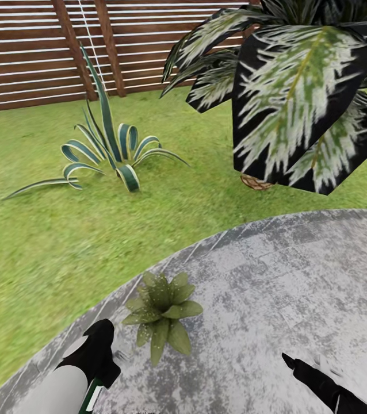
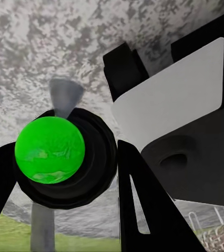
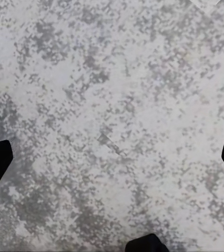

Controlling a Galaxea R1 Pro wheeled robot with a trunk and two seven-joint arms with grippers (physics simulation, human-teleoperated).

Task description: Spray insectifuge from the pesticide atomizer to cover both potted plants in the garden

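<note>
While low, left arm (image 1: 68, 379) nears plant (image 1: 161, 313) — bent.

Flat, even daylight with no clear source. The lawn (image 1: 62, 241) and paving (image 1: 298, 287) carry almost no cast shadows; the rosette (image 1: 161, 313) has none beneath it. No glare. The palm (image 1: 304, 109) fronds show black, hard-edged borders. Textures look soft and blotchy, the grass smeared. In the left wrist view a green ball (image 2: 50, 149) glows saturated against dark parts.
</note>
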